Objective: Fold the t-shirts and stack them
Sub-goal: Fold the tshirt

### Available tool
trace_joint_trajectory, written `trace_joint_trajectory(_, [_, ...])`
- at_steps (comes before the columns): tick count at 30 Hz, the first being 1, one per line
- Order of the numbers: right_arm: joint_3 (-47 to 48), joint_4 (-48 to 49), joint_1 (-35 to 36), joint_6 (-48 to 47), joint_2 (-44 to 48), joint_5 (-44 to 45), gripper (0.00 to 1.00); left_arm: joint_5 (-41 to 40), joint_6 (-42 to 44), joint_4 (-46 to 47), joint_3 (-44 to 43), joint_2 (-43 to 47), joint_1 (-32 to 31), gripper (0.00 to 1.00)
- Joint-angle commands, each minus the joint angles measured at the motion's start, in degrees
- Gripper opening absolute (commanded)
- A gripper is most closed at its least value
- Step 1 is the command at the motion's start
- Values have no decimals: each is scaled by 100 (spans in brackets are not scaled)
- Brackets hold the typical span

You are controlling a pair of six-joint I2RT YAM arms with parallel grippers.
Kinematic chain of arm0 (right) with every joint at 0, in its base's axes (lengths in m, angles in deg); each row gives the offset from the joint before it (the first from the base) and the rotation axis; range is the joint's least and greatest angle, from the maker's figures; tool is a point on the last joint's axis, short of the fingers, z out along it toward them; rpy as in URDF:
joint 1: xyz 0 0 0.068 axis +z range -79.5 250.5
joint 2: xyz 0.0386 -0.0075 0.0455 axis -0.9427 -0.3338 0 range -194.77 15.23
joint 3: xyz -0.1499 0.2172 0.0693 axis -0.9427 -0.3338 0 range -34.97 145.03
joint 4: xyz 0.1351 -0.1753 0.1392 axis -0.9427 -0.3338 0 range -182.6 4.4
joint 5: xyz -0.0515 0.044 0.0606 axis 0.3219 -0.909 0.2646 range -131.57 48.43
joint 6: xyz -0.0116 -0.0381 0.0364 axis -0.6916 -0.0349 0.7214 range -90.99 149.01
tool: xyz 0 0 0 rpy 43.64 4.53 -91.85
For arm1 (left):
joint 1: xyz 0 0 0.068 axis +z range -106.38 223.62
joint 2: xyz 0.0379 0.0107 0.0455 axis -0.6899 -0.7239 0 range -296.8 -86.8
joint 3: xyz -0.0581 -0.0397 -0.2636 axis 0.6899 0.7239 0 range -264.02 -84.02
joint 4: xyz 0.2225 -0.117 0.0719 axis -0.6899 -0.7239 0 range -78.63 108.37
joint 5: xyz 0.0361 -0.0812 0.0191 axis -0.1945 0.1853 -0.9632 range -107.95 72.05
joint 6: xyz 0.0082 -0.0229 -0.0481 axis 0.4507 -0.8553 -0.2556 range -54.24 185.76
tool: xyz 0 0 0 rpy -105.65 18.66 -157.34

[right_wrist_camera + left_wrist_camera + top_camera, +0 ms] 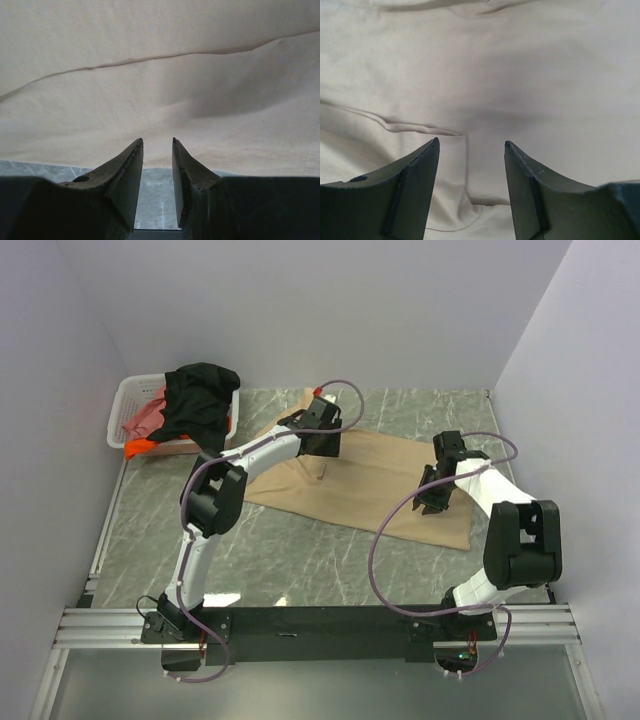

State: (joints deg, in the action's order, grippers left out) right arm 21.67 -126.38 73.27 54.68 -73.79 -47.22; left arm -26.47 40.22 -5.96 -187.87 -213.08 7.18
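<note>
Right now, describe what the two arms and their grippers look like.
The left arm and right arm have white links, bulky black joints and a looping lilac cable. The left wrist carries a small red part. The left gripper and right gripper each have two dark, wedge-shaped fingers tapering to tips.

Seen from above, the scene is bright and evenly lit by soft overhead light, and the white walls [300, 310] take a faint lilac cast. The tan t-shirt [370, 475] carries only pale, soft-edged shadows. On the marble bench [300, 560], nearer the camera than that shirt, lies a small white glare patch. The black t-shirt [200, 395] is nearly solid black.

Both wrist views are dimmer and warmer. A grey shadow lies on the cloth just ahead of the left gripper [471, 142] and the right gripper [157, 140]. Their dark fingers [410, 195] are underexposed, with slightly soft edges.
</note>
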Motion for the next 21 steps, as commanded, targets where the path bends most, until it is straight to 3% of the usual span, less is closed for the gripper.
trace_joint_trajectory(1, [-109, 140, 49, 26, 261, -24, 37, -124, 102, -238, -135, -186, 24, 60])
trace_joint_trajectory(21, [-294, 166, 49, 26, 385, -15, 37, -247, 260, -379, -364, -670, -38, 50])
